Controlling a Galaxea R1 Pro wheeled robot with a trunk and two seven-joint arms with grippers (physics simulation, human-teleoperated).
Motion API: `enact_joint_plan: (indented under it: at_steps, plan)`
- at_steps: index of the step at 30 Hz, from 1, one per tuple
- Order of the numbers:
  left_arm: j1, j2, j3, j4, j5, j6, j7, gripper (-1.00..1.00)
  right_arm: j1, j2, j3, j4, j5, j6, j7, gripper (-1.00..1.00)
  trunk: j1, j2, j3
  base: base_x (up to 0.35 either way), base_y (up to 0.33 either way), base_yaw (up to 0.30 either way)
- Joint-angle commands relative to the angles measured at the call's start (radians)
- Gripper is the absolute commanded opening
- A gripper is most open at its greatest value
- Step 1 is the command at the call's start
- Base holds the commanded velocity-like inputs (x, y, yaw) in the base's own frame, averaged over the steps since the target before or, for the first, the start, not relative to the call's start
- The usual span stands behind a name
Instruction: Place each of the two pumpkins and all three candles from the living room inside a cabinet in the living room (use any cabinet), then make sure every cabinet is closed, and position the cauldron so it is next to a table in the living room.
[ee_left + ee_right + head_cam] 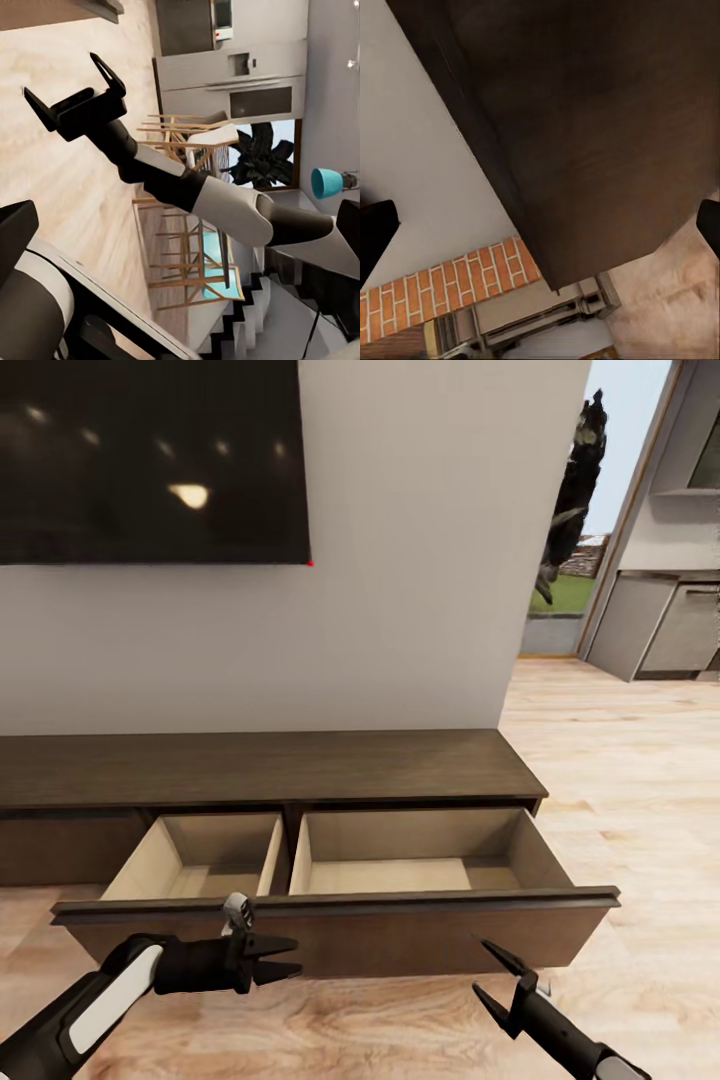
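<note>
The long, low, dark brown cabinet (260,765) stands against the white wall. Its wide drawer front (400,935) is pulled out toward me, showing two pale beige compartments, left (200,860) and right (400,850), both empty. My left gripper (290,957) is open just in front of the drawer front's left half, fingers pointing right. My right gripper (495,978) is open and empty below the front's right half, and also shows in the left wrist view (60,75). Dark wood of the drawer front (607,135) is close in the right wrist view. Pumpkins, candles, cauldron and table are out of view.
A black TV (150,460) hangs on the wall above the cabinet. To the right, light wood floor (620,760) runs past the wall's end toward grey kitchen units (670,620). Wooden chairs (180,142) stand near the kitchen in the left wrist view.
</note>
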State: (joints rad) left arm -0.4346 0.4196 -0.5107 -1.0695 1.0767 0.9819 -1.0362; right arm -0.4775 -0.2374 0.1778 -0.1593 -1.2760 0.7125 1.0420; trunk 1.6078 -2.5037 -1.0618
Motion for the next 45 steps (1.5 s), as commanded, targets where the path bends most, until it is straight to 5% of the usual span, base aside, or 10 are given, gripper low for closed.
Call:
enact_joint_plan:
  at_steps: [1, 17, 45]
  plan:
    - [-0.001, 0.001, -0.002, 0.000, 0.004, 0.004, -0.002, 1.00, 0.000, -0.001, 0.009, 0.001, -0.007, 0.004, 0.005, 1.00, -0.001, 0.000, 0.003, 0.000, 0.000, 0.000]
    - [-0.001, 0.001, -0.003, 0.000, 0.001, 0.004, -0.004, 1.00, 0.005, -0.004, 0.010, 0.043, 0.039, -0.036, 0.001, 1.00, -0.008, 0.004, 0.065, 0.000, 0.000, 0.000]
    - [-0.001, 0.000, -0.003, 0.000, 0.001, 0.005, -0.004, 1.00, 0.005, -0.003, 0.008, 0.095, 0.041, -0.098, -0.003, 1.00, -0.115, 0.200, 0.153, 0.000, 0.000, -0.003]
